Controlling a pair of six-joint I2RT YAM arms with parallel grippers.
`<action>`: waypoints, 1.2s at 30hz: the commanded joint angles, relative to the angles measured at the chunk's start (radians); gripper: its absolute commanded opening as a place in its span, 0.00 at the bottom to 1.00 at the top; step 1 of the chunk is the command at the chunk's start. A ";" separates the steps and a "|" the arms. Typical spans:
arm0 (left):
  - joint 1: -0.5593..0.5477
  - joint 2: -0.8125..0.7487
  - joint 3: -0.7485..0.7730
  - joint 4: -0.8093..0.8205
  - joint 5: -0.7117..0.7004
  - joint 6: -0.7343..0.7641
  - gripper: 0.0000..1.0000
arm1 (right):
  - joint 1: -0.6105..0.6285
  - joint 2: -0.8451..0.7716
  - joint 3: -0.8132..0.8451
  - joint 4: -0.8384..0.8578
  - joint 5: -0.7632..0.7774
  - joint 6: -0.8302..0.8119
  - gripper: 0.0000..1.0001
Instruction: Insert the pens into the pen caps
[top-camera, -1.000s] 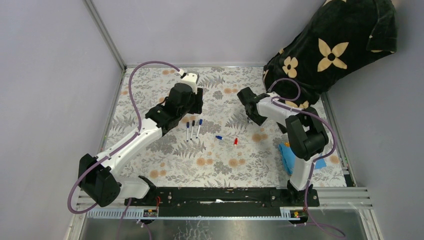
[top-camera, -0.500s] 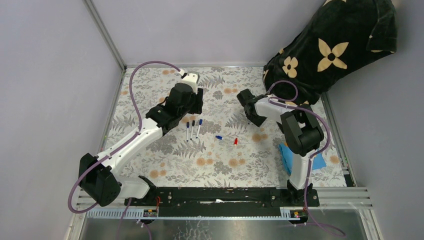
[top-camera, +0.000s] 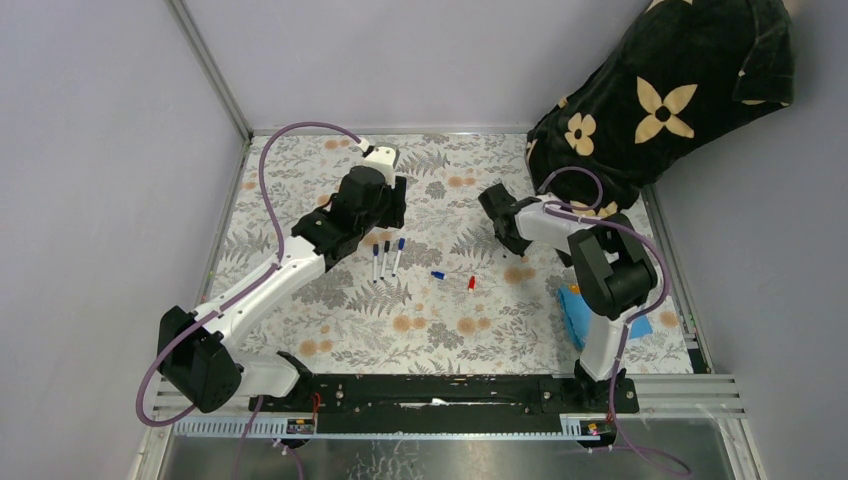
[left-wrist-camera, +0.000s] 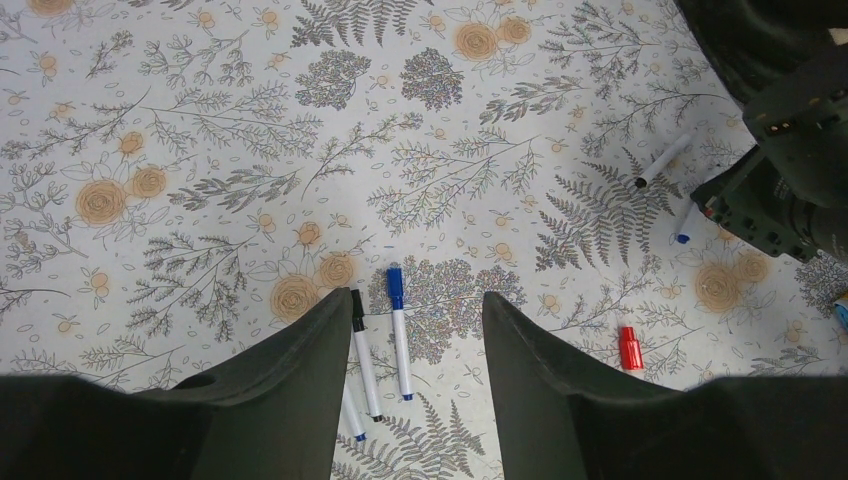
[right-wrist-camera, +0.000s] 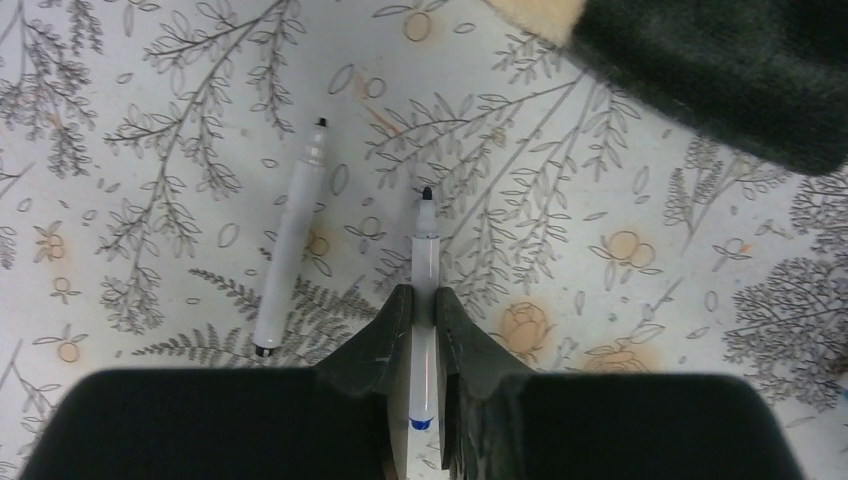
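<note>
Both sides of my right pincer (right-wrist-camera: 422, 295) are clenched on the barrel of a white pen (right-wrist-camera: 425, 255), close to its blue-banded rear end. Its dark tip points away from me. The pen looks to lie flat on the floral table cover (right-wrist-camera: 150, 200); I cannot tell if it has left the surface. Just left of my grasp, roughly parallel and not touching, lies a second uncapped pen (right-wrist-camera: 290, 250). Farther ahead and to the right is a dark garment (right-wrist-camera: 720, 70).

No cap shows from my right wrist. Seen from above, the blue cap (top-camera: 437, 274) and red cap (top-camera: 471, 284) lie on their sides well to the left of this pincer and nearer my bases. My left pincer (left-wrist-camera: 415, 380) hangs released over three pens (left-wrist-camera: 398, 330) lying side by side, grasping nothing.

I judge this the pick-up of a pen. Next I should lift it, carry it toward a cap and line the tip with the cap's mouth. My left pincer would likely need to steady the cap.
</note>
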 joint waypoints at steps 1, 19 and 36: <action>-0.005 0.005 -0.014 0.054 0.004 0.015 0.56 | -0.008 -0.083 -0.080 -0.019 0.011 0.002 0.09; -0.005 -0.041 -0.048 0.115 0.122 -0.007 0.57 | -0.007 -0.668 -0.564 0.639 -0.356 -0.350 0.00; -0.005 -0.143 -0.125 0.243 0.283 0.000 0.57 | -0.007 -0.755 -0.628 0.963 -0.728 -0.544 0.00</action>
